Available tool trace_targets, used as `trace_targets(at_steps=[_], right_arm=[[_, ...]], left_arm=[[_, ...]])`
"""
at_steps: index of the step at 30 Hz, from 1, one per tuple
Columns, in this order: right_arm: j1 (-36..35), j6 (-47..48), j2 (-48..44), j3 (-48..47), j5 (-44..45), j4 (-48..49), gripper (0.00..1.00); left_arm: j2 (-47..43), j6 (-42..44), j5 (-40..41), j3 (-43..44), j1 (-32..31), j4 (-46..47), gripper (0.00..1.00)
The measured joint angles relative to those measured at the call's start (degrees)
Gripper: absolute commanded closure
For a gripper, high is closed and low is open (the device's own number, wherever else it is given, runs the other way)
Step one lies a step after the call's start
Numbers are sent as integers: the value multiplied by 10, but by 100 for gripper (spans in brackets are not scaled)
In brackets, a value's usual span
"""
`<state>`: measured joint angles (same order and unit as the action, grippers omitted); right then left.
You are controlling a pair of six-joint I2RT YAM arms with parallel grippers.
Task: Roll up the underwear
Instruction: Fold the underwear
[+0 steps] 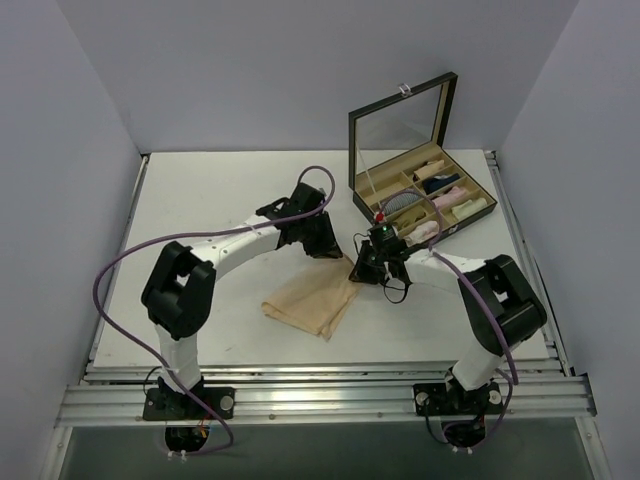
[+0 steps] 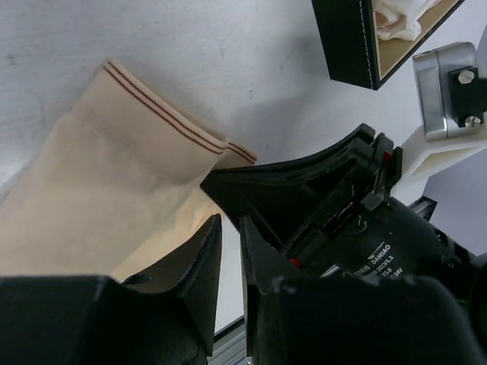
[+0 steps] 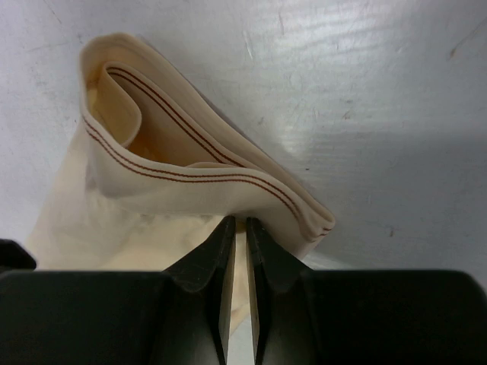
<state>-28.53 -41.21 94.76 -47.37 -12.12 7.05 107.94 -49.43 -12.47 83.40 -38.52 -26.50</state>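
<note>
Underwear (image 1: 316,298) lies mid-table; right gripper (image 3: 237,222) pinches its folded end; left gripper (image 2: 230,224) has narrow jaws, hold unclear; the roll wants tight, even turns.

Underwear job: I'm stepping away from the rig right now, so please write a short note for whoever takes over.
Left end effector: jaws almost together at the far edge of the underwear; whether it grips the cloth cannot be told.
Right end effector: nearly shut, seemingly pinching a folded-over corner of the cloth.
Underwear: mostly flat on the table, between the arms.
Done: one corner fold begun.
Left: the roll itself.
</note>
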Motion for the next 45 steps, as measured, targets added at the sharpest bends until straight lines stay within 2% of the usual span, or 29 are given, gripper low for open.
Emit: trace_targets(at_steps=[4, 9, 20, 26, 32, 38, 42, 45], right_arm=[[1, -8, 8, 25, -12, 34, 92], [7, -10, 8, 41, -21, 68, 92], [16, -13, 3, 76, -36, 128, 96], [16, -14, 0, 87, -36, 145, 96], [16, -12, 0, 73, -31, 119, 96], [16, 0, 0, 34, -7, 41, 95], [16, 9, -1, 8, 9, -11, 94], [18, 11, -1, -15, 14, -36, 94]], left_arm=[[43, -16, -28, 0, -1, 36, 76], [84, -25, -21, 0, 1, 46, 78], [116, -2, -5, -2, 47, 63, 80], [147, 17, -71, -2, 68, 121, 78], [150, 37, -116, 0, 70, 132, 70], [102, 71, -112, 8, 74, 56, 63], [20, 91, -76, 8, 78, 6, 62], [-47, 94, -57, -16, 79, 7, 62]])
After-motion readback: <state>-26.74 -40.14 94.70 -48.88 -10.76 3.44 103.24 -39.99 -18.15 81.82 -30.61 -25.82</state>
